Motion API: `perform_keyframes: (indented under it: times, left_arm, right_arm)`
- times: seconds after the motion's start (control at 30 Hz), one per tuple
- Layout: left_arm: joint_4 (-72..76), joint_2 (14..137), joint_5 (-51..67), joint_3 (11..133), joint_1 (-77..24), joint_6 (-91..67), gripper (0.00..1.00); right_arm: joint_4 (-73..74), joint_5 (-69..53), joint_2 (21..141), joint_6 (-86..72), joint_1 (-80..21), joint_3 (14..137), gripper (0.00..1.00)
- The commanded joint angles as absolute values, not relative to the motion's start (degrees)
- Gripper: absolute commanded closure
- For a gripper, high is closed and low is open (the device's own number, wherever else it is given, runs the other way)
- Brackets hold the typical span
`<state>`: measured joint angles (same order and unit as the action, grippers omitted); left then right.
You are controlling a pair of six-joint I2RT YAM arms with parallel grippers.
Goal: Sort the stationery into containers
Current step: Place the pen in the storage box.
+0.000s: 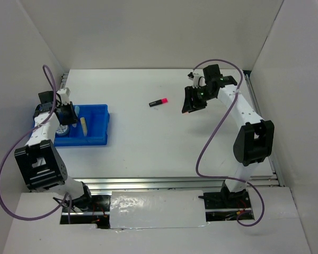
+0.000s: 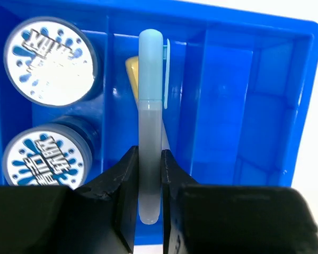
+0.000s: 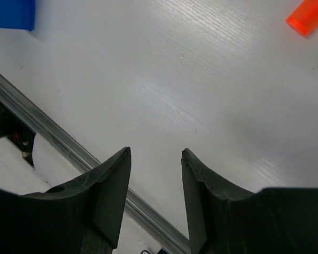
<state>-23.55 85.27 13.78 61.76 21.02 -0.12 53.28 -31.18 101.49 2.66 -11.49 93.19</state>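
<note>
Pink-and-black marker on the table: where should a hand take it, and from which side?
Mid-barrel, where black meets pink, from straight above. The marker lies flat and alone on the table, so the jaws can close across its narrow width. The open right hand is nearest.

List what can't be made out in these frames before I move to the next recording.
- Yellow marker, left wrist view: mostly hidden behind the blue marker.
- Pink marker, right wrist view: cut off by the top-right edge.
- Tray, right wrist view: only a corner shows, top left.
- Rolls, left wrist view: label print too blurred to read.
</note>
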Motion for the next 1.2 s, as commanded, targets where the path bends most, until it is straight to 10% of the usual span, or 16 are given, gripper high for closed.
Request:
perform_keyframes:
  times: [0.0, 0.6, 1.17]
  left_arm:
    - [-23.91, 87.44, 15.91, 65.13, 21.8, 2.37, 0.96]
    - [-23.46, 89.74, 16.34, 64.86, 19.95, 5.88, 0.23]
    - [-19.0, 105.95, 26.37, 92.78, -12.38, 16.79, 0.33]
  right_arm:
    - [49.48, -31.11, 100.63, 0.7, -11.43, 93.17, 0.5]
    - [48.08, -26.19, 101.87, 0.09, -12.3, 93.69, 0.51]
    - [47.81, -25.4, 98.18, 0.44, -9.76, 87.9, 0.53]
